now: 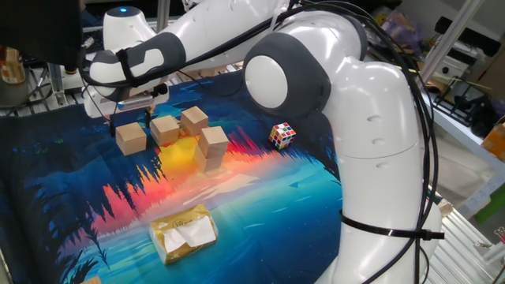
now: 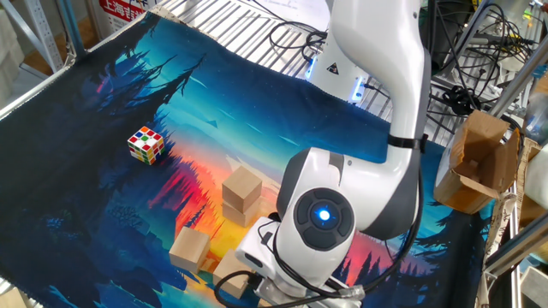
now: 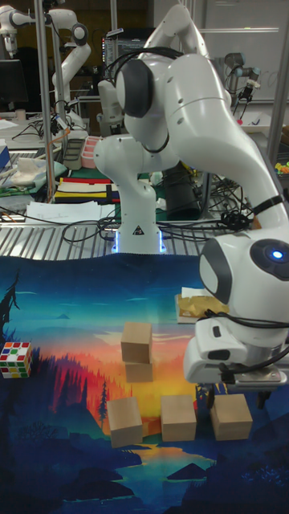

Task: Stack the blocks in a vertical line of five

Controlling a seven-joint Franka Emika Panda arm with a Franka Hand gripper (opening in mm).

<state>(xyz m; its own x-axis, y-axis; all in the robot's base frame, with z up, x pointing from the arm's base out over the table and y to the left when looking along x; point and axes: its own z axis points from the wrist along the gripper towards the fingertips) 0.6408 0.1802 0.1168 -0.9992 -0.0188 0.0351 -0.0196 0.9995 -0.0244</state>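
Note:
Five tan wooden blocks lie on the printed mat. Two form a short stack. The other three sit in a row beside it: one, one, and the end block. My gripper hangs open just above the end block, a finger on either side of it and nothing held. In the other fixed view the wrist hides the gripper and most of the row; one block shows in full.
A multicoloured puzzle cube sits apart from the blocks. A yellowish wrapped packet lies on the mat. A cardboard box stands off the mat's edge, and the arm's own base rises behind.

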